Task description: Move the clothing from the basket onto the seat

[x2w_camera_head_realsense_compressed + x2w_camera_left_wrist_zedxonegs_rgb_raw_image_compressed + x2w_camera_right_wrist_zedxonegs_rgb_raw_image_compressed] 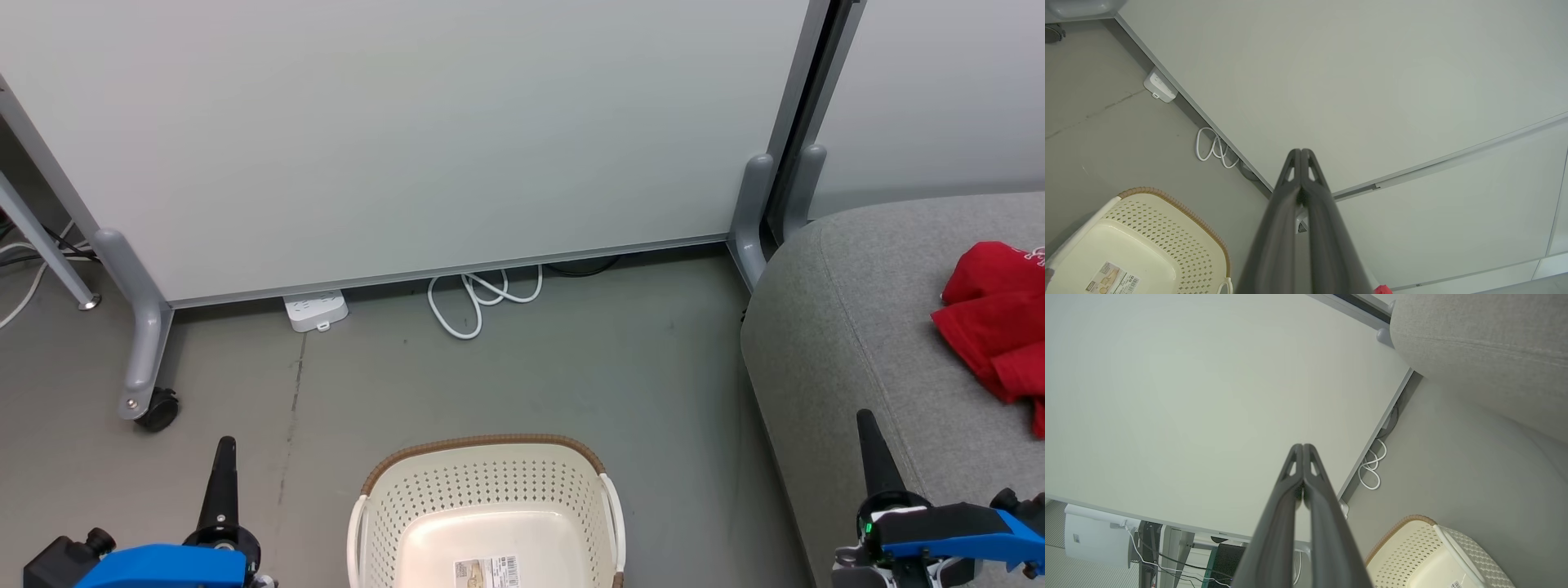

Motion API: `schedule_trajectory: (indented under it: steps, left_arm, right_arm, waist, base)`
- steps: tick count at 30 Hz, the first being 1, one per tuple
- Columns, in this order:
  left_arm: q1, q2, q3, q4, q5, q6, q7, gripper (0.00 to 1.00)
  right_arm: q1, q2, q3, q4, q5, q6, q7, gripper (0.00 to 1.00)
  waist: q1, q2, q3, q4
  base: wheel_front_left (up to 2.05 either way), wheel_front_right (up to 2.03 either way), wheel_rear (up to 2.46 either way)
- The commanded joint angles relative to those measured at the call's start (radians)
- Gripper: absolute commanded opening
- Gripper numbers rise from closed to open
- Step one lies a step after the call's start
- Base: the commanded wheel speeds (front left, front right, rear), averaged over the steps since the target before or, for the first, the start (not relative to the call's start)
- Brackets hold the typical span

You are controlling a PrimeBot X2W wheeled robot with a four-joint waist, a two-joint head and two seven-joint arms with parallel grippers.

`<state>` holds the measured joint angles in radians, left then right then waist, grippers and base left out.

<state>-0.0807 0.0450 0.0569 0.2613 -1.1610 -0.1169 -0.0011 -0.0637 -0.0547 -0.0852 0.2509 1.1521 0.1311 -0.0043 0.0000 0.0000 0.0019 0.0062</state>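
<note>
At the frame's bottom edge, the left gripper [224, 469] at 7 o'clock and the right gripper [873, 449] at 5 o'clock point upward, fingers pressed together, flanking the basket [490, 443]. At 3 o'clock, red clothing [992, 318] lies on the grey seat [849, 327]. Beyond, a white cable [482, 298] coils under the partition [408, 139].

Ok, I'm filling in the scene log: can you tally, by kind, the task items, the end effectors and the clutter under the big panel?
basket: 1
seat: 1
red clothing heap: 1 (separate garments can't be told apart)
End effectors: 2, left end effector and right end effector, both shut
power strip: 1
coiled white cable: 1
Total: 7
</note>
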Motion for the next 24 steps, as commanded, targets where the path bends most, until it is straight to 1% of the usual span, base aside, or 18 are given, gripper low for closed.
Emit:
schedule_trajectory:
  steps: [1,24]
  left_arm:
    - [-0.024,0.006,0.007,-0.012,-0.03,-0.005,0.008,0.0]
    - [-0.028,0.007,0.033,-0.015,-0.235,-0.01,0.061,0.0]
  right_arm:
    - [-0.024,0.002,-0.004,-0.011,0.033,0.0,0.009,0.0]
    - [-0.038,0.004,-0.017,-0.009,0.24,0.0,0.065,0.0]
  waist:
    - [0.0,0.0,0.0,0.0]
    - [0.0,0.0,0.001,-0.003]
  base:
    - [0.0,0.0,0.0]
    - [0.0,0.0,0.0]
